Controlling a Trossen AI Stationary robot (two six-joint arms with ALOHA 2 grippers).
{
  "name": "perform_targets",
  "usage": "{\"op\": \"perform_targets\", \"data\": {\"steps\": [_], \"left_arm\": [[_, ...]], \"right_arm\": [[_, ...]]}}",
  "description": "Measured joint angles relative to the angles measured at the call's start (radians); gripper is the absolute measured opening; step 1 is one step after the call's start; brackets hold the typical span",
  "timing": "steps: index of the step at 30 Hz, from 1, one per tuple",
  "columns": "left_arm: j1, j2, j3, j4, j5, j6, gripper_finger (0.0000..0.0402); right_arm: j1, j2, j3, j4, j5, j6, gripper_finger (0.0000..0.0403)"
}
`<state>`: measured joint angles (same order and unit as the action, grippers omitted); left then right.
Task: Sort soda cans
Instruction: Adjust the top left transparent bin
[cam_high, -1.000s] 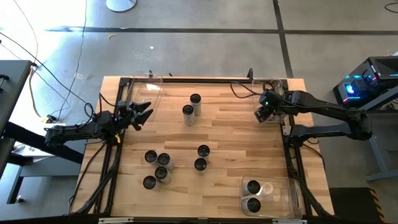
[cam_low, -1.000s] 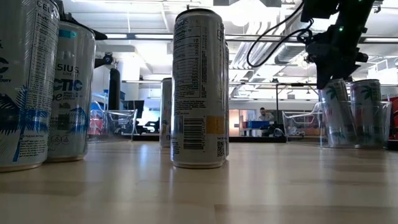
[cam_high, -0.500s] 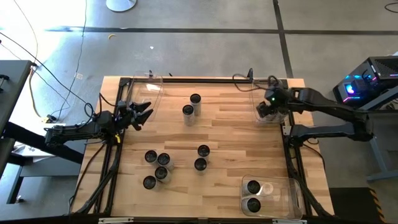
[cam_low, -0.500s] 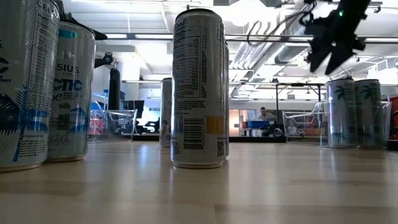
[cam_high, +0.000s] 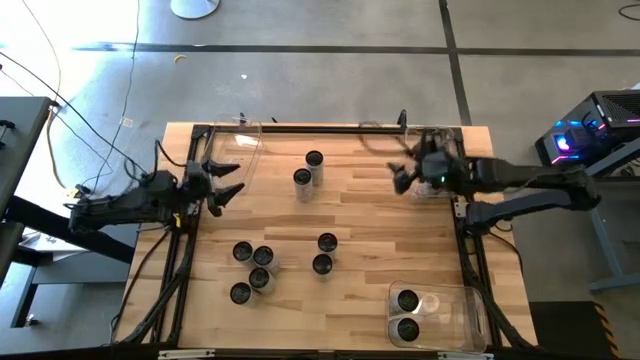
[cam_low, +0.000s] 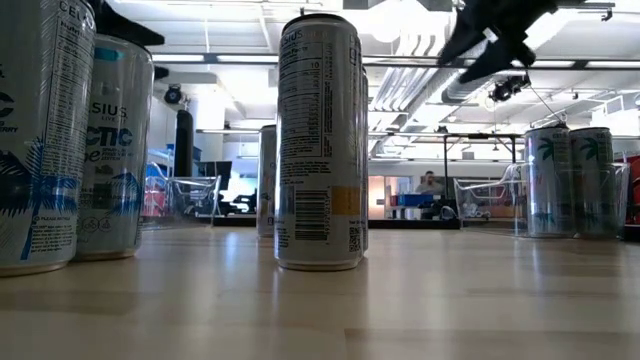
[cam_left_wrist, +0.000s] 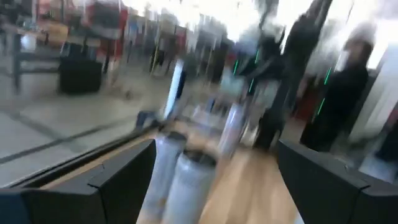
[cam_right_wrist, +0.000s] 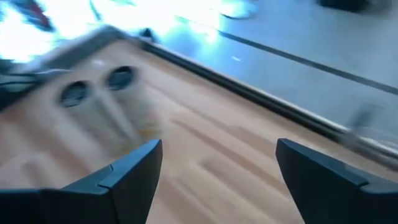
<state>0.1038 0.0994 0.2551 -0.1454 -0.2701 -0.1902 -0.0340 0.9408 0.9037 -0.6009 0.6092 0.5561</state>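
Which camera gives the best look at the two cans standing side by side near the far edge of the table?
The high view: the pair of cans stands unobstructed, tops visible. The right wrist view shows them blurred. The left wrist view shows blurred cans, perhaps these. In the low view I cannot pick them out.

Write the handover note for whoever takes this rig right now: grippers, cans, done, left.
Left gripper: open, empty, at the table's left edge.
Right gripper: open, empty, raised above the table beside the far-right bin.
Cans: two in the near-right bin; the low view shows the same two in a clear bin at the right. Loose on the table: pair at centre-far, pair at centre, cluster of four at near-left.
Done: two cans binned.
Left: eight loose cans to sort. The far-left bin looks empty from above.
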Motion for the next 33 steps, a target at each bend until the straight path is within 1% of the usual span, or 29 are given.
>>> {"op": "perform_targets", "data": {"steps": [3, 5, 8, 11, 14, 16, 18, 20, 23, 25, 27, 31, 33], "left_arm": [[0.000, 0.114, 0.193, -0.287, -0.013, 0.026, 0.0322], [0.001, 0.213, 0.303, -0.425, -0.042, 0.021, 0.0318], [0.002, 0.387, 0.425, -0.575, -0.088, 0.010, 0.0310], [0.021, 0.586, 0.532, -0.703, -0.060, 0.027, 0.0299], [0.056, 0.799, 0.626, -0.857, -0.053, 0.090, 0.0290], [0.083, 0.923, 0.676, -0.949, -0.090, 0.141, 0.0284], [0.113, 1.027, 0.710, -0.996, -0.148, 0.178, 0.0279], [0.149, 1.108, 0.722, -1.011, -0.164, 0.218, 0.0274], [0.214, 1.185, 0.722, -1.021, -0.132, 0.275, 0.0265], [0.256, 1.214, 0.724, -1.016, -0.116, 0.292, 0.0256], [0.292, 1.228, 0.725, -1.009, -0.094, 0.297, 0.0245], [0.348, 1.229, 0.725, -0.986, 0.001, 0.326, 0.0216], [0.365, 1.229, 0.724, -0.977, 0.029, 0.332, 0.0199]], "right_arm": [[0.103, 0.015, -0.095, 0.182, 0.029, -0.023, 0.0310], [0.161, 0.025, -0.151, 0.306, 0.039, -0.023, 0.0310], [0.237, 0.039, -0.222, 0.507, 0.043, -0.049, 0.0310], [0.296, 0.053, -0.257, 0.673, 0.044, -0.107, 0.0310], [0.342, 0.066, -0.260, 0.762, 0.060, -0.155, 0.0310], [0.371, 0.077, -0.260, 0.795, 0.087, -0.174, 0.0310], [0.392, 0.088, -0.260, 0.811, 0.111, -0.181, 0.0310], [0.410, 0.101, -0.260, 0.810, 0.133, -0.177, 0.0310], [0.433, 0.124, -0.260, 0.809, 0.151, -0.173, 0.0310], [0.447, 0.142, -0.260, 0.810, 0.169, -0.172, 0.0310], [0.456, 0.161, -0.260, 0.810, 0.182, -0.164, 0.0310], [0.464, 0.188, -0.260, 0.810, 0.184, -0.141, 0.0310], [0.467, 0.198, -0.260, 0.810, 0.186, -0.136, 0.0310]]}}
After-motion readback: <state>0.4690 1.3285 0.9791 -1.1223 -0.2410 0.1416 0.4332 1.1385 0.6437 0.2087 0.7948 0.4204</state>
